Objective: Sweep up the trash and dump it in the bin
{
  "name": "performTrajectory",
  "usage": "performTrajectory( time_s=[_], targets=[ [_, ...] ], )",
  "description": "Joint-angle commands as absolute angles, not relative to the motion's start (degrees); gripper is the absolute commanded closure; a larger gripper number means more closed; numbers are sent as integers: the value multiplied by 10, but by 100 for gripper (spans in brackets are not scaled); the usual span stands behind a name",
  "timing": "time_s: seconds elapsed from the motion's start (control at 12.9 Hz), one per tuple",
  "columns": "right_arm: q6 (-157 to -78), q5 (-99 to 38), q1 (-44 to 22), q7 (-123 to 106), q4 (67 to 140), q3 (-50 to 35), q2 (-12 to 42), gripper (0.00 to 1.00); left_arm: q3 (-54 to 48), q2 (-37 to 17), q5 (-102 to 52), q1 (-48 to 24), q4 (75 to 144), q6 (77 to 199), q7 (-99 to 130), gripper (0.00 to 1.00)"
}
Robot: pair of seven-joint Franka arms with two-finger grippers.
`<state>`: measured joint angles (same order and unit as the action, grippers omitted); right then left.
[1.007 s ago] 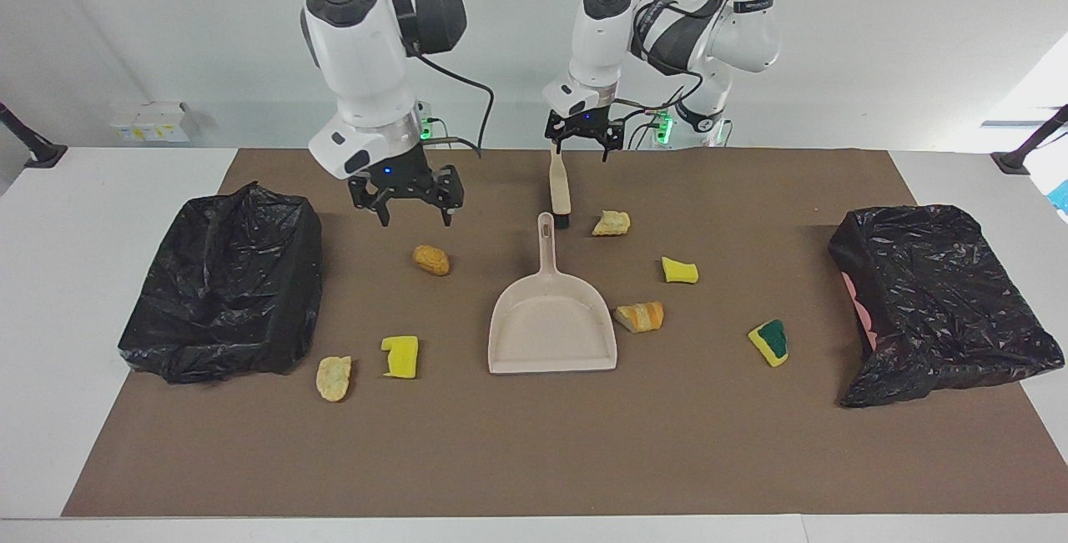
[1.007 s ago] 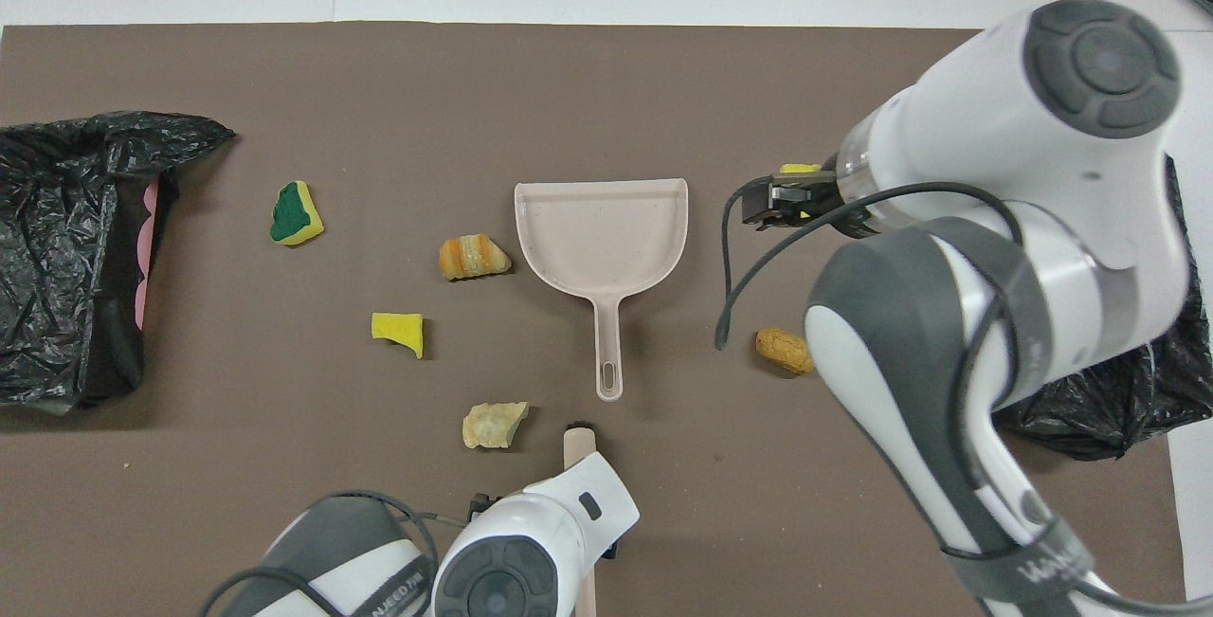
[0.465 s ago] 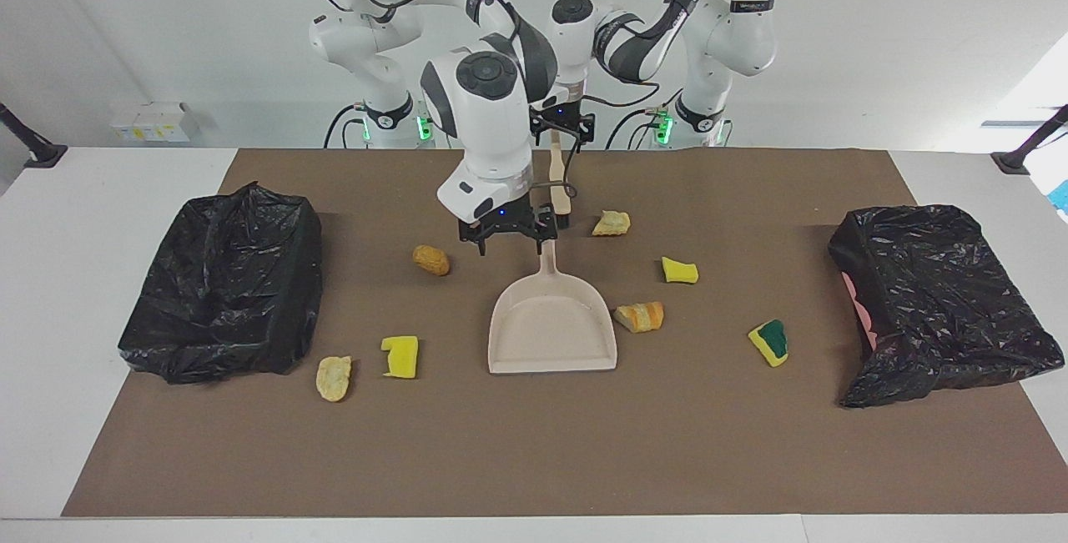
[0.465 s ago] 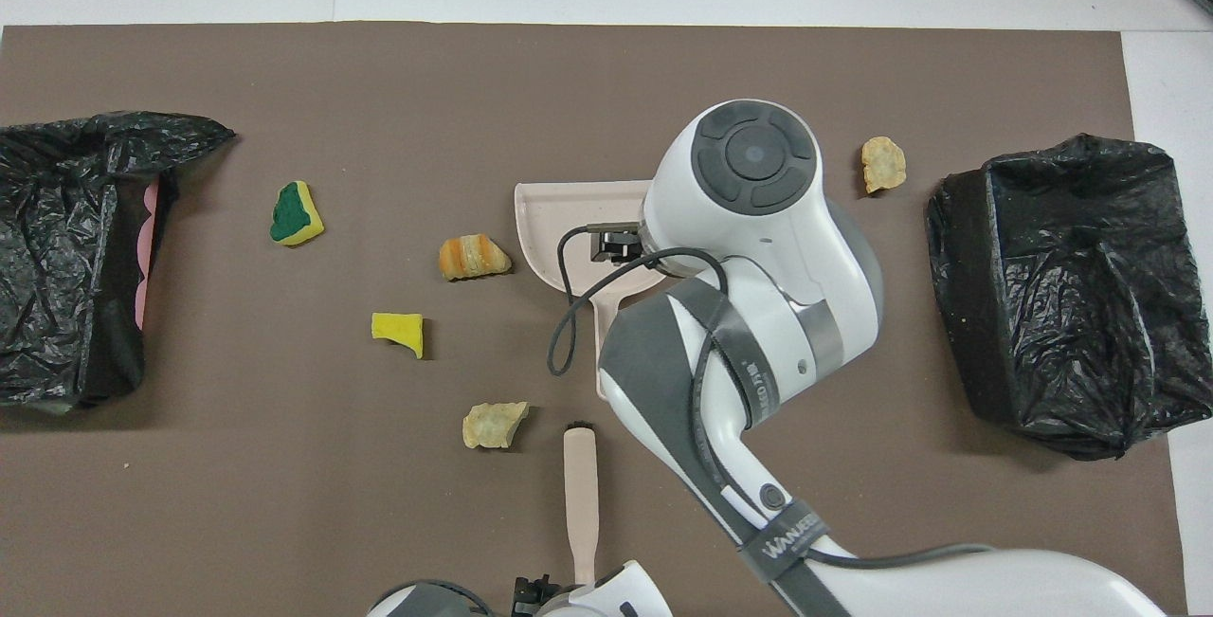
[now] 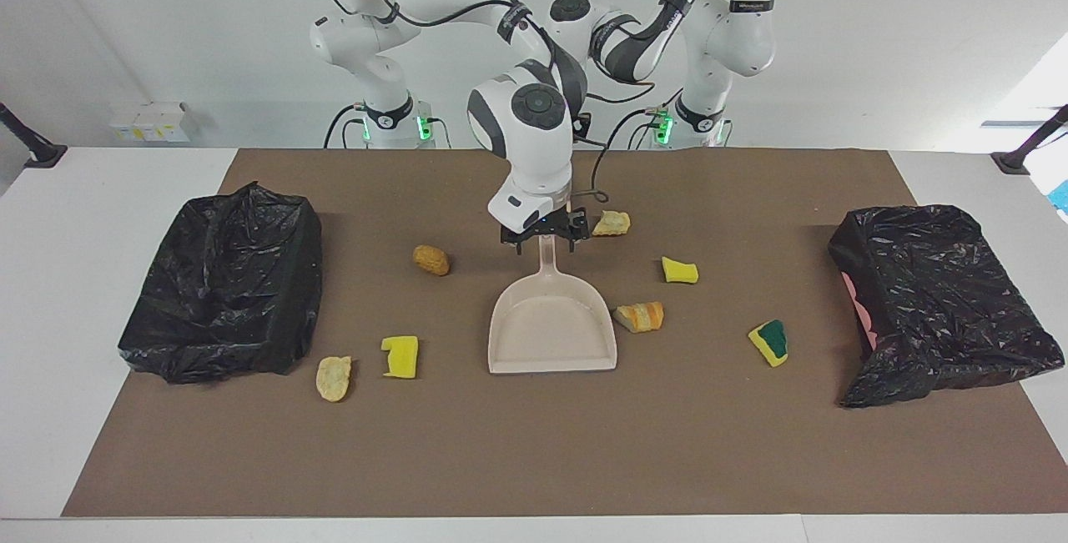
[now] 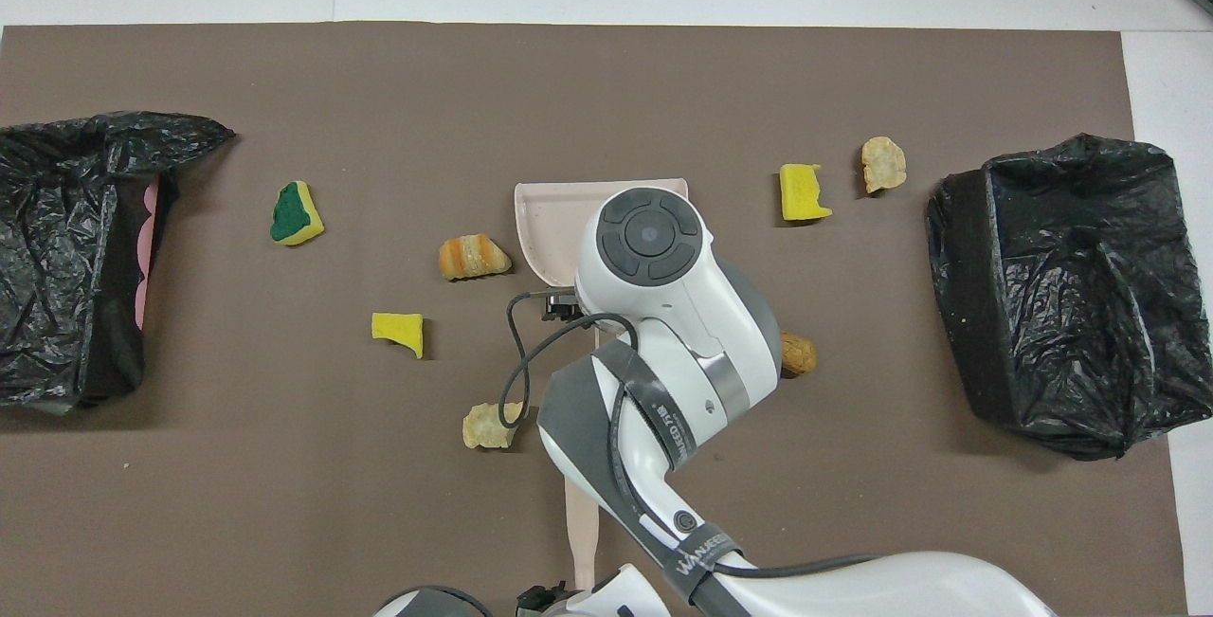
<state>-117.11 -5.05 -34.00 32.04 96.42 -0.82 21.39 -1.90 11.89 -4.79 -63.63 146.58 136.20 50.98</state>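
The trash is several scraps on the brown mat: a brown nugget (image 5: 431,260), yellow sponge pieces (image 5: 400,356) (image 5: 680,270), a green-topped sponge (image 5: 769,342), and bread-like chunks (image 5: 334,378) (image 5: 640,316) (image 5: 612,223). The beige dustpan (image 5: 551,330) lies in the middle, handle toward the robots. My right gripper (image 5: 546,240) is open, its fingers still above that handle. In the overhead view my left gripper (image 6: 548,595) sits at the robots' end of the beige brush handle (image 6: 580,532). The right arm hides it in the facing view.
A bin lined with a black bag (image 5: 221,284) stands at the right arm's end of the table. A second one (image 5: 943,301) stands at the left arm's end. The brown mat (image 5: 534,443) covers most of the white table.
My right arm has swung from beside its bin to the middle and lowered its open gripper to above the dustpan handle. The left arm has pulled back toward the robots along the brush.
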Motion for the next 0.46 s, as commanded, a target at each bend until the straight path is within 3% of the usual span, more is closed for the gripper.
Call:
performTrajectory(
  time_s=[0.0, 0.31, 0.39],
  targets=[
    [-1215, -83, -350, 333, 1044, -8, 182, 0, -12, 128, -50, -635, 1479, 1375, 516, 100],
    [-1230, -83, -363, 355, 1070, -8, 175, 0, -12, 131, -50, -627, 1479, 1367, 517, 100],
    [-1229, -83, -363, 356, 1070, -8, 174, 7, -12, 134, -50, -625, 1478, 1364, 517, 100]
  ],
)
